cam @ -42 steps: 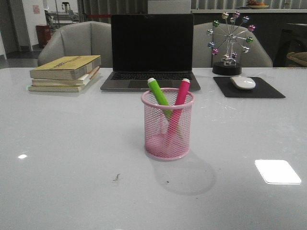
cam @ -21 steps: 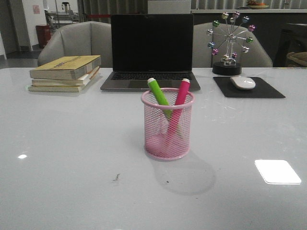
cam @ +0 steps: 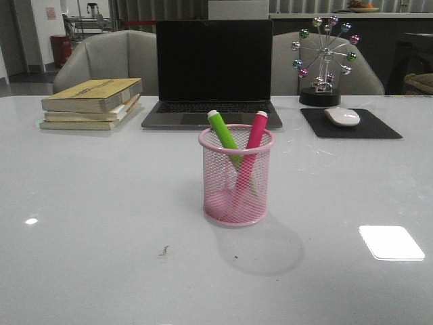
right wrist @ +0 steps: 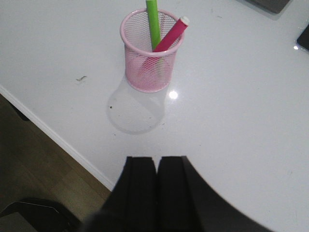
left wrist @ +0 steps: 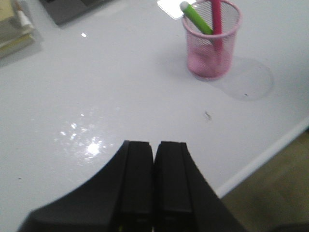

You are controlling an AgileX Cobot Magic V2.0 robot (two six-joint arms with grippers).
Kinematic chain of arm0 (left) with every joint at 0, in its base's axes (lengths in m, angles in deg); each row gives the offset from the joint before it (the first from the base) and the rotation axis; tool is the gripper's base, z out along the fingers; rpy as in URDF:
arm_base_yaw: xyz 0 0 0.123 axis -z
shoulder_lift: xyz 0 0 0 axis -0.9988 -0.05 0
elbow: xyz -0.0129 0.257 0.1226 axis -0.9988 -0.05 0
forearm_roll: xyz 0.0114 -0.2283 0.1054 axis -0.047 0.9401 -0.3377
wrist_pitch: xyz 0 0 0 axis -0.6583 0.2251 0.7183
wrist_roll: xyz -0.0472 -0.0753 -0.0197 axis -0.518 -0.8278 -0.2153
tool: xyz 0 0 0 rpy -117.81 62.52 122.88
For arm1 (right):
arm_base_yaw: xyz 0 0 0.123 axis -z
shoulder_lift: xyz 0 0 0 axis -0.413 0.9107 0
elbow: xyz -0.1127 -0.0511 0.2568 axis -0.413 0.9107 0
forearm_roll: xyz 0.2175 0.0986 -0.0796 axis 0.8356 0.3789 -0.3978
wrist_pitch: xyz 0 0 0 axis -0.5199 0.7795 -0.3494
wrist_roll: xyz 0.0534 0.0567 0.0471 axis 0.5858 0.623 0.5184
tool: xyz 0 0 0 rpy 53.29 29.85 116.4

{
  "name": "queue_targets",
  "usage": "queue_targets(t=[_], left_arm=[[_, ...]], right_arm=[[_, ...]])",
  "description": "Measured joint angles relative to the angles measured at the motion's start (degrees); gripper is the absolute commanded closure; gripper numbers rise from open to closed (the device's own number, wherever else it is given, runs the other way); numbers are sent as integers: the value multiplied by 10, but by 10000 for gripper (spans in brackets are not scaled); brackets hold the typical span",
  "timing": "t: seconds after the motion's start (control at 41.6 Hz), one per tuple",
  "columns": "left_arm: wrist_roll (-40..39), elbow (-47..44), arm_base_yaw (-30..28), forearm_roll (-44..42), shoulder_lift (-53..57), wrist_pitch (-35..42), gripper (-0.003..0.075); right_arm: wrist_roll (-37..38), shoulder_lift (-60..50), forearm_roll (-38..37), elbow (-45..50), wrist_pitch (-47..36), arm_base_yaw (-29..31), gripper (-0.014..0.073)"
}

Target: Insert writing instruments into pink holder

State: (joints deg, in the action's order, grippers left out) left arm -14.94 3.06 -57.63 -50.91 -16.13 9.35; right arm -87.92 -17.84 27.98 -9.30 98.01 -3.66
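The pink mesh holder (cam: 236, 181) stands upright in the middle of the table. Inside it lean the green marker (cam: 223, 133) and the magenta marker (cam: 254, 138), whitish ends sticking above the rim, crossing lower down. No arm shows in the front view. In the left wrist view the holder (left wrist: 210, 43) with the green marker (left wrist: 197, 18) and magenta marker (left wrist: 217, 14) is far from my left gripper (left wrist: 154, 145), which is shut and empty near the table's front edge. My right gripper (right wrist: 156, 160) is likewise shut and empty, well back from the holder (right wrist: 148, 60).
An open laptop (cam: 213, 71) stands behind the holder. A stack of books (cam: 91, 103) lies at the back left. A mouse (cam: 342, 116) on a black pad and a ferris-wheel ornament (cam: 323, 64) are at the back right. The table's front edge (right wrist: 58, 138) runs near both grippers.
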Motion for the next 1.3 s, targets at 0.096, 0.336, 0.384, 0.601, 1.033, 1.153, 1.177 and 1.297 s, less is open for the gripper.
queue_targets(t=[0.096, 0.336, 0.384, 0.601, 1.033, 1.153, 1.177, 1.297], left_arm=[[0, -56, -48, 0, 64, 76, 629], [0, -235, -174, 55, 245, 237, 629], [0, -265, -195, 62, 276, 252, 629], [0, -358, -235, 72, 341, 309, 629], [0, -358, -241, 76, 341, 356, 629], [0, -358, -241, 76, 341, 356, 629], [0, -358, -241, 76, 341, 356, 629], [0, -358, -241, 76, 341, 356, 629]], right_arm=[[0, 0, -1, 0, 0, 0, 539], [0, 0, -1, 0, 0, 0, 539], [0, 0, -1, 0, 0, 0, 539], [0, 0, -1, 0, 1, 0, 539], [0, -1, -1, 0, 3, 0, 539], [0, -1, -1, 0, 4, 0, 539], [0, -1, -1, 0, 4, 0, 539], [0, -1, -1, 0, 4, 0, 539]])
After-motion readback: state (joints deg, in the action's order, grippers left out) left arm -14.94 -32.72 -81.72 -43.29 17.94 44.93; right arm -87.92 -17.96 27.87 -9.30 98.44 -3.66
